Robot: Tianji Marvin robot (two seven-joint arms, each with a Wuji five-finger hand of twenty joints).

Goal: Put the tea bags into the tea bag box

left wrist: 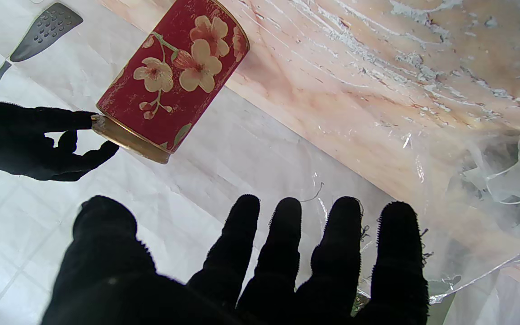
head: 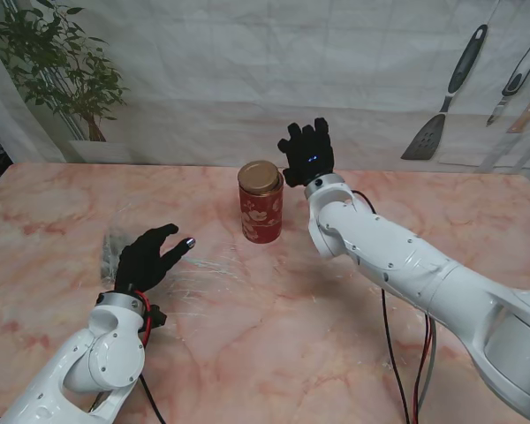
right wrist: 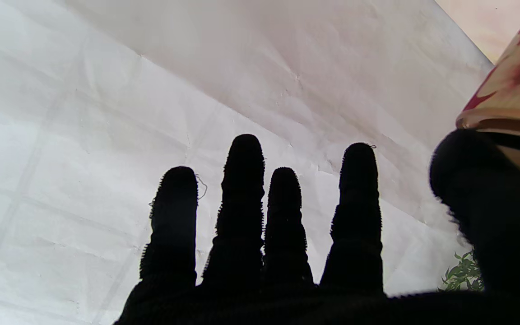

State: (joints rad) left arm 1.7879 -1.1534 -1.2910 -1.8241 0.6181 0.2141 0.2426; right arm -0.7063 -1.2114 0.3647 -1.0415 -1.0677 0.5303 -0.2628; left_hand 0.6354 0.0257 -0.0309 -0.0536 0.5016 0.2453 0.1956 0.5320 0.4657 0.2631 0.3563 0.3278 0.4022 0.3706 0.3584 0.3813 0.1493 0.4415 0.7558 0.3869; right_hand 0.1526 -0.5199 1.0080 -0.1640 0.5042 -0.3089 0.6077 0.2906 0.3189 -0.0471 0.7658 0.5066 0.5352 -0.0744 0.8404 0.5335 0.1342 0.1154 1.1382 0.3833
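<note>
Tea bag box (head: 261,202) beside right hand (head: 306,152), fingers (right wrist: 242,189) spread, empty.

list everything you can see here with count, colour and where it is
tea tin: 1, red with pale flowers, gold lid on, upright at the middle of the table
plastic bag: 1, clear and crumpled, on the table at the left, partly under the left hand; contents too unclear to name
table: 1, pink marble pattern
backdrop: 1, white printed sheet behind the table, showing a green plant at the left and kitchen tools at the right
cables: a few, red and black, running along the right arm
left hand: 1, black glove, fingers spread, over the plastic bag
right hand: 1, black glove, fingers spread, just right of the tin's lid
</note>
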